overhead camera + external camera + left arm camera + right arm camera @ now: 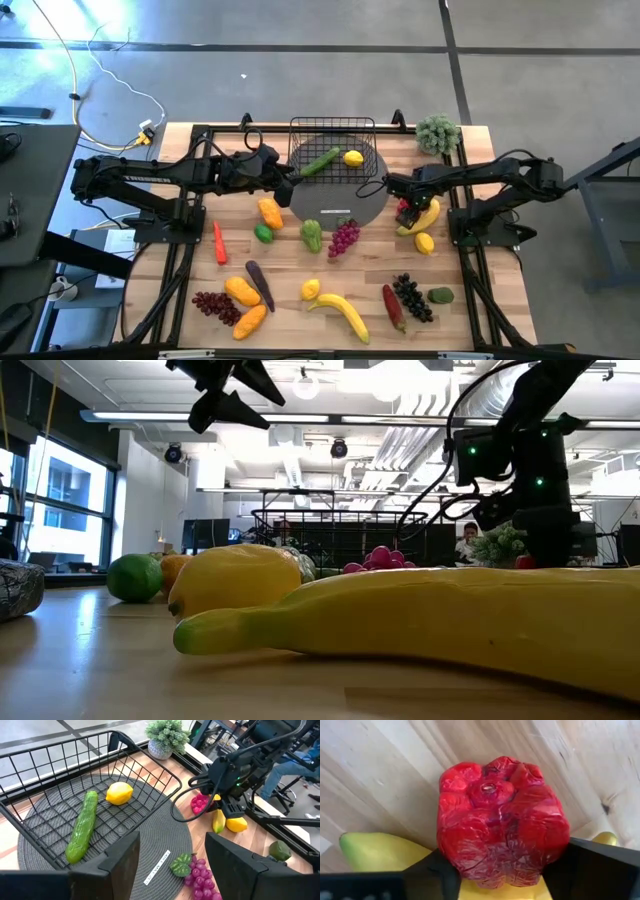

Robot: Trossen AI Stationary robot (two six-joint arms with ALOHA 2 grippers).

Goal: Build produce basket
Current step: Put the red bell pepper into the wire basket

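Right gripper (495, 870) down near the table's right edge, fingers (435, 872) against both sides of a red pepper (502, 820), so grasping it, with a banana (428, 214) just beside and a lemon (425, 242) close by. Left gripper (172, 857) open, holding nothing, hovering at the basket's (332, 127) left side. Basket on the grey mat (355, 205) at the far edge, already with a cucumber (320, 161) and a lemon inside. Rest of the produce (343, 312) scattered toward the near edge.

A bushy potted plant (438, 133) stands at the wooden table's (480, 310) corner near a grey round mat (335, 205)
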